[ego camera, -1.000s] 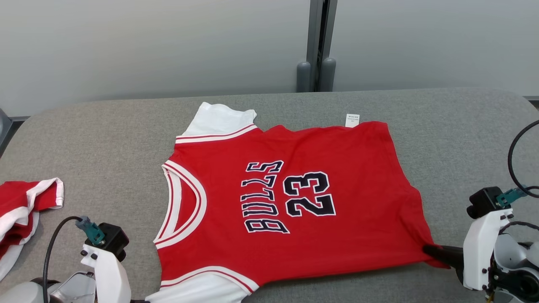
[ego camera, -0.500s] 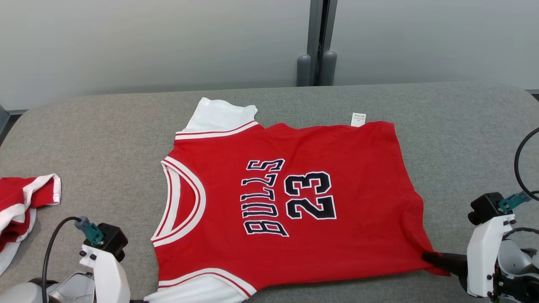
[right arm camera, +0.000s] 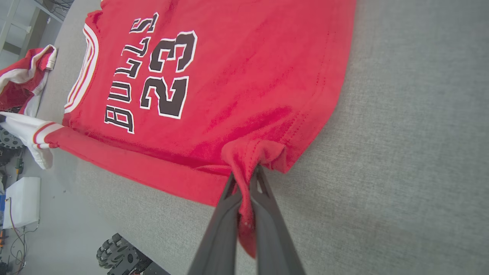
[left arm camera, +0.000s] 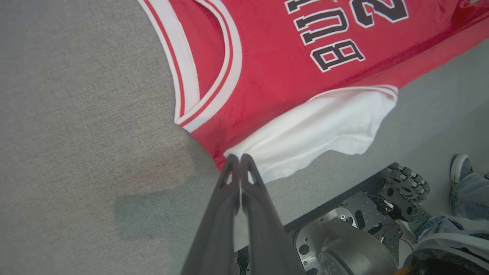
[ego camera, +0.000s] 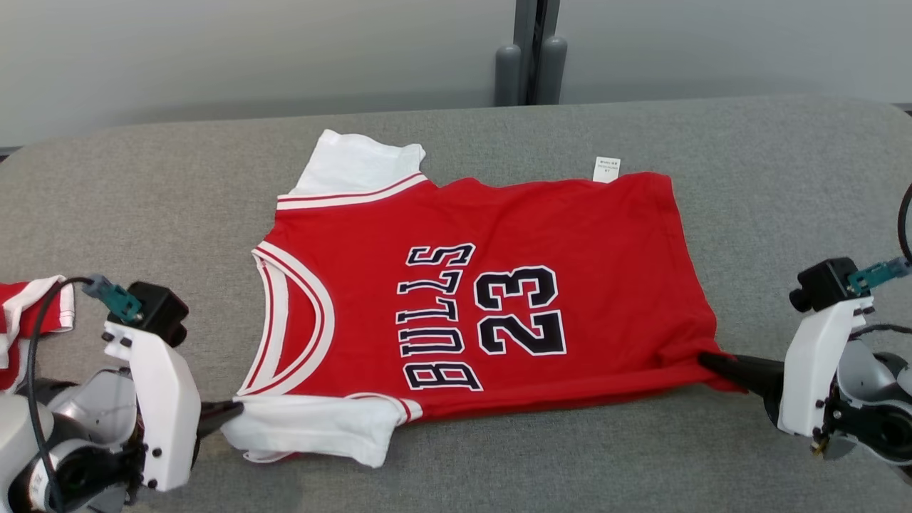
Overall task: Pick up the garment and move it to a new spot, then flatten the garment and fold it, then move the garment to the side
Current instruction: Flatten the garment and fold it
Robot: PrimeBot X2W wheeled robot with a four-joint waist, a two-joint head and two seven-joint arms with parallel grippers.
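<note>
The garment (ego camera: 556, 221), a red jersey with black "BULLS 23" lettering and white sleeves, lies spread on the grey table (ego camera: 784, 178). My left gripper (ego camera: 231, 413) is shut on the near white sleeve (ego camera: 313, 427), which is bunched and pulled out to the left. In the left wrist view the fingertips (left arm camera: 233, 160) meet at the sleeve's edge (left arm camera: 313, 130). My right gripper (ego camera: 712, 362) is shut on the near hem corner. In the right wrist view red cloth (right arm camera: 244, 152) is pinched between the fingers (right arm camera: 229, 191). The near long edge runs taut between both grippers.
A second red and white garment (ego camera: 28, 313) lies crumpled at the table's left edge. Two grey posts (ego camera: 531, 64) stand behind the table. Past the near table edge are the robot's base and wheels (left arm camera: 344, 236), a person's shoe (left arm camera: 460, 168) and a white box (right arm camera: 21, 202).
The camera has tilted, shifting the whole picture. Both grippers have risen in view with the near edge of the garment. The near white sleeve, earlier at the bottom edge, now shows whole.
</note>
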